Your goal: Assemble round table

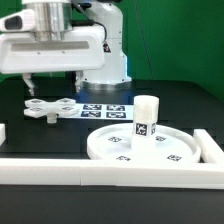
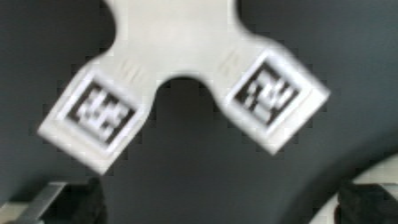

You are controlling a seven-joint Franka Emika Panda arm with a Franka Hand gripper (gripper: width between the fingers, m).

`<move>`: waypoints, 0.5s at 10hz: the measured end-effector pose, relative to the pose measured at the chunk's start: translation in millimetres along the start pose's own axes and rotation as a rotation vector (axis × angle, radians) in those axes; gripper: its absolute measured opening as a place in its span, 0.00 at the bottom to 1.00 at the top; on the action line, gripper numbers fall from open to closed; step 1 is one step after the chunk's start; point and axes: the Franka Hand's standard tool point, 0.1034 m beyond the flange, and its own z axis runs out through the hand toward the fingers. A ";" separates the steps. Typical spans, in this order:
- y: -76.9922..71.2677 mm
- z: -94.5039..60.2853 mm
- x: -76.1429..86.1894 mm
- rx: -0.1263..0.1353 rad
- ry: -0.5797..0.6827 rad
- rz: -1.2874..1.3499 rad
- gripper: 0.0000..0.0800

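On the exterior view's left, the jaws hung just above the cross-shaped base, which stood on its short peg on the black worktop. Toward that view's right, the short leg stood upright on the round disc.

Seen from the wrist view, two tagged lobes of the cross-shaped base filled the picture. The jaws looked open and empty. Picking it up seemed next: go straight down, keep one lobe in the middle, squeeze gently.

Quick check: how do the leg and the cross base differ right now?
The leg stands upright on the round disc; the cross base stands on its short peg on the table. The leg is a short cylinder; the cross base is flat and lobed. Both are white with square tags.
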 end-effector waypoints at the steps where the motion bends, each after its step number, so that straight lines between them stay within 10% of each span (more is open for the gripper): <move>1: 0.3 4.4 -11.9 0.016 -0.051 -0.012 0.81; 5: 18.9 4.5 -23.3 0.020 -0.061 -0.052 0.81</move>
